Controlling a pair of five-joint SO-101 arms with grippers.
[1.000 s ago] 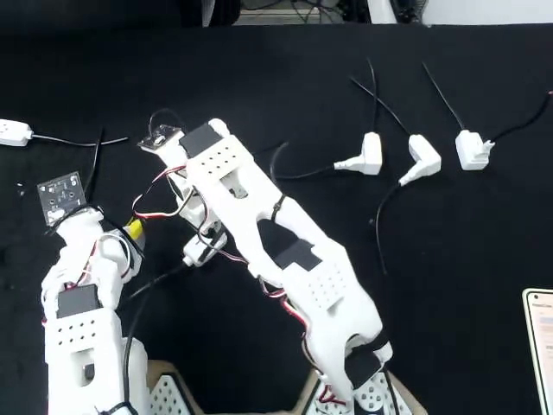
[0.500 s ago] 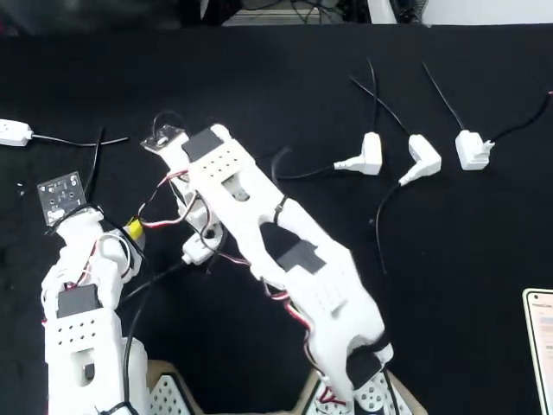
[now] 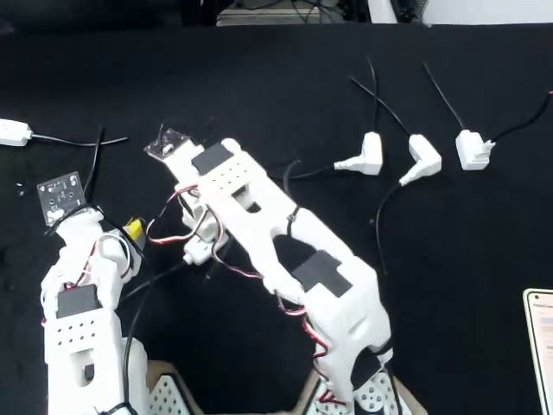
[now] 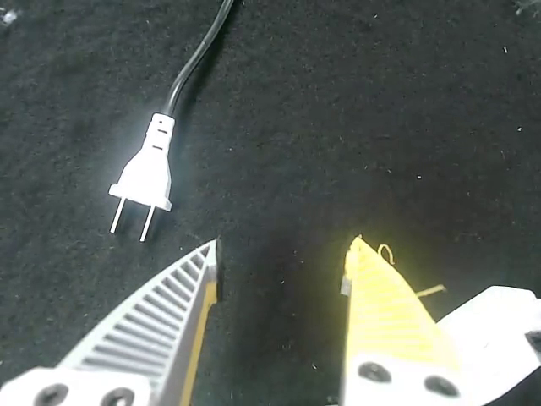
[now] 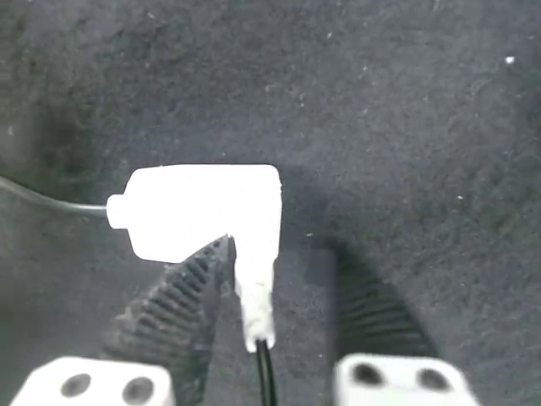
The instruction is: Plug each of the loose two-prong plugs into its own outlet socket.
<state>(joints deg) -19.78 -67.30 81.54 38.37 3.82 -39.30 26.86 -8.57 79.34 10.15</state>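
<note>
Plug (image 4: 142, 179), near left gripper (image 4: 283, 249), untouched

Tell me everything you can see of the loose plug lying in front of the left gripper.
The plug is white, of moulded plastic by its look, with a flat body that widens toward two thin, bare metal prongs. A ribbed collar at its narrow end joins a black cable that curves away. It lies flat on the black cloth, unplugged, prongs pointing toward the left gripper. The open fingers are apart from it; only cloth touches it.
</note>
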